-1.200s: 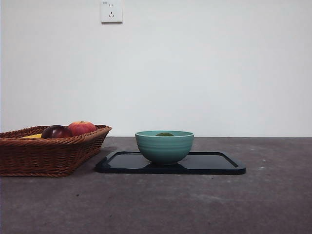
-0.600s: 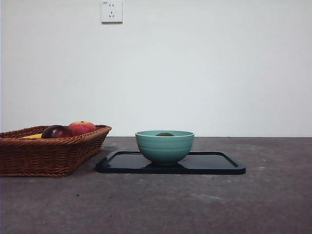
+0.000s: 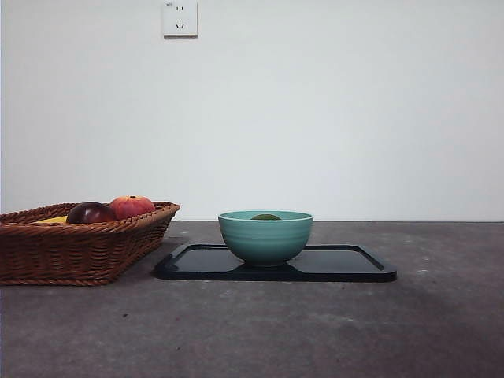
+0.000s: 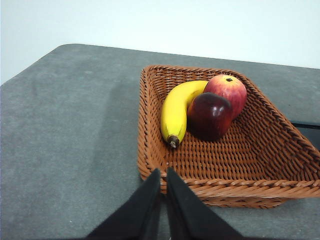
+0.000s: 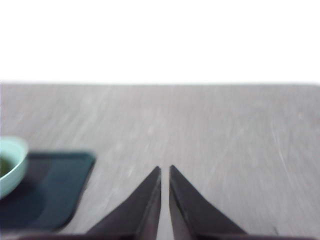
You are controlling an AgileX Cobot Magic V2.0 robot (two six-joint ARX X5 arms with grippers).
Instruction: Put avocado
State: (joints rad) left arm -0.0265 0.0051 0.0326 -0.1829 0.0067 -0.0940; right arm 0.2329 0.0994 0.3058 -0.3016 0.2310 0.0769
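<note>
The avocado (image 3: 266, 216) lies inside the teal bowl (image 3: 265, 237), apparently placed; right gripper (image 5: 165, 172), jaws pressed together, is moving above the table.

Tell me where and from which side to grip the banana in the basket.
Grip the banana across its thick middle, coming straight down from above. It lies flat on the basket floor, its inner curve close against the dark red fruit, and the woven walls block a sideways approach; a jaw likely fits better nearer the stem.
</note>
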